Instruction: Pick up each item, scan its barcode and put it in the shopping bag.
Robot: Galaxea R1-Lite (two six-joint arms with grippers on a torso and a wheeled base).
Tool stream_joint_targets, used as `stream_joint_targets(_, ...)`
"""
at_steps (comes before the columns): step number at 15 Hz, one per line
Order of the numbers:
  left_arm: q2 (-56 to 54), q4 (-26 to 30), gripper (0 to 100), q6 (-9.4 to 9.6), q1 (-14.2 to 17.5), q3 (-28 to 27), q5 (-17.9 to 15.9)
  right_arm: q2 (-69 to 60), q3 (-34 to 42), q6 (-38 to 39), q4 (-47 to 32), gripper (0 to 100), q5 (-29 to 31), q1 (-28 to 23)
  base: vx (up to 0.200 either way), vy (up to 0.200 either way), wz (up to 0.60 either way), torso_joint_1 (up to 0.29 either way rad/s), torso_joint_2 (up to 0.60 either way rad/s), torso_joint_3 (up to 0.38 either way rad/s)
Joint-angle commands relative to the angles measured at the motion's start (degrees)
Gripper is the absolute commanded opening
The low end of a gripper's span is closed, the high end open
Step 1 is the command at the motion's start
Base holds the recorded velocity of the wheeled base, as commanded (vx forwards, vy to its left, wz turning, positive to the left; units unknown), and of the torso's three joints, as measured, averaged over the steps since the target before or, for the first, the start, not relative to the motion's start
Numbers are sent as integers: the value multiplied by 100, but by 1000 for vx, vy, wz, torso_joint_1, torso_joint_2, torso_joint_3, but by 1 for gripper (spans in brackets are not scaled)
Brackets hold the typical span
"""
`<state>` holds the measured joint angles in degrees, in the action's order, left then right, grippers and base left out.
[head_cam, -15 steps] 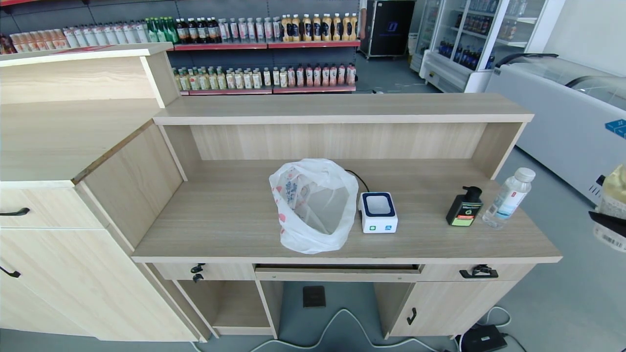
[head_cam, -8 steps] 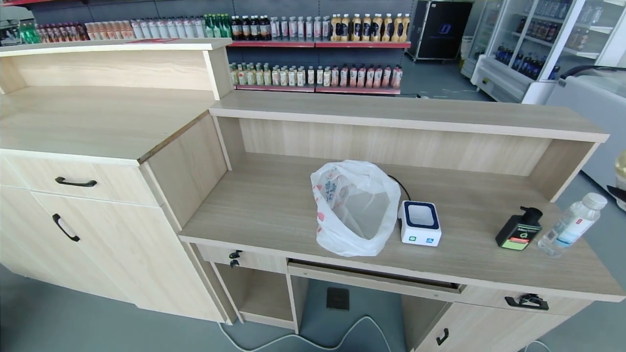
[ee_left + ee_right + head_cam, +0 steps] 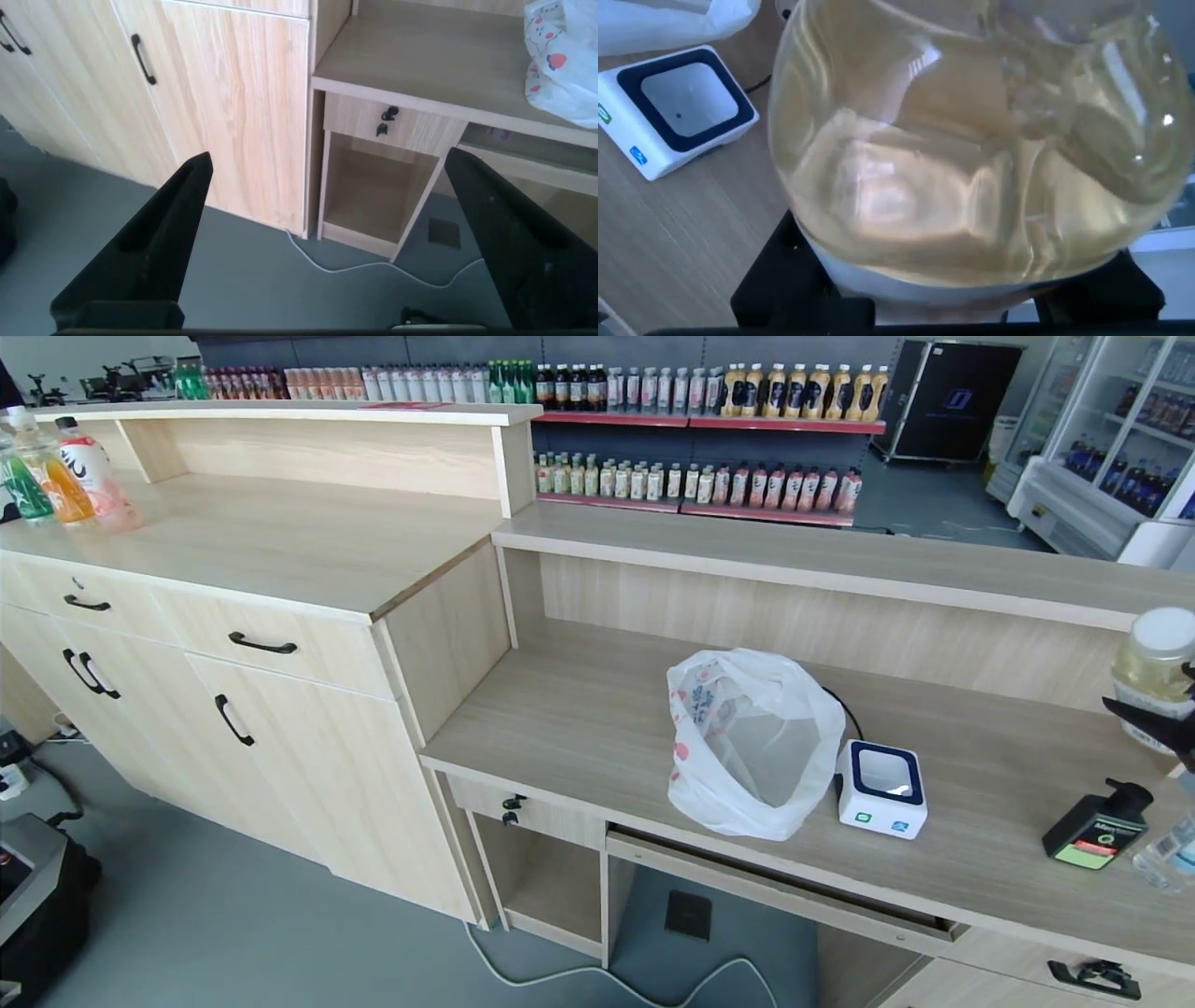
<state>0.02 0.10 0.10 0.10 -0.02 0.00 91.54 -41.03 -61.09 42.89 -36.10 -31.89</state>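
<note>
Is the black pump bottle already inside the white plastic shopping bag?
No, the black pump bottle stands on the wooden counter, apart from the white plastic shopping bag.

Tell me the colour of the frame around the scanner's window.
Dark blue, on a white scanner; clearest in the right wrist view.

Bright, even light is spread over the pale wooden checkout counter (image 3: 597, 728). Only soft shadows are cast: under its upper shelf, in the kneehole below, and at 6 o'clock of the white plastic shopping bag (image 3: 752, 747). A pale glare is seen at 4 o'clock in the window of the white square scanner with dark blue frame (image 3: 882, 789). White reflections are scattered over the clear plastic bottle of pale yellow liquid (image 3: 971, 140). Cabinet uprights are seen leaning outward toward 11 o'clock in the head view.
</note>
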Motion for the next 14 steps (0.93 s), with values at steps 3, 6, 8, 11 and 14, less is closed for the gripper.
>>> stream_joint_targets(3, -2, -1, 100, -1, -1, 2, 0, 760, -19, 194, 651, 0, -11, 289, 0, 0, 0, 0, 0, 0)
stream_joint_targets(6, -2, -1, 100, -1, -1, 2, 0, 1033, 8, 255, 1011, 0, -170, 482, 0, 0, 0, 0, 0, 0)
stream_joint_targets(8, -2, -1, 100, -1, -1, 2, 0, 1261, -1, 396, 1328, 0, -504, 640, 0, 0, 0, 0, 0, 0)
stream_joint_targets(11, -2, -1, 100, -1, -1, 2, 0, 1481, 34, 352, 1530, 0, -530, 658, 0, 0, 0, 0, 0, 0)
stream_joint_targets(14, -2, -1, 100, -1, -1, 2, 0, 1701, 25, 290, 1697, 0, -530, 658, 0, 0, 0, 0, 0, 0)
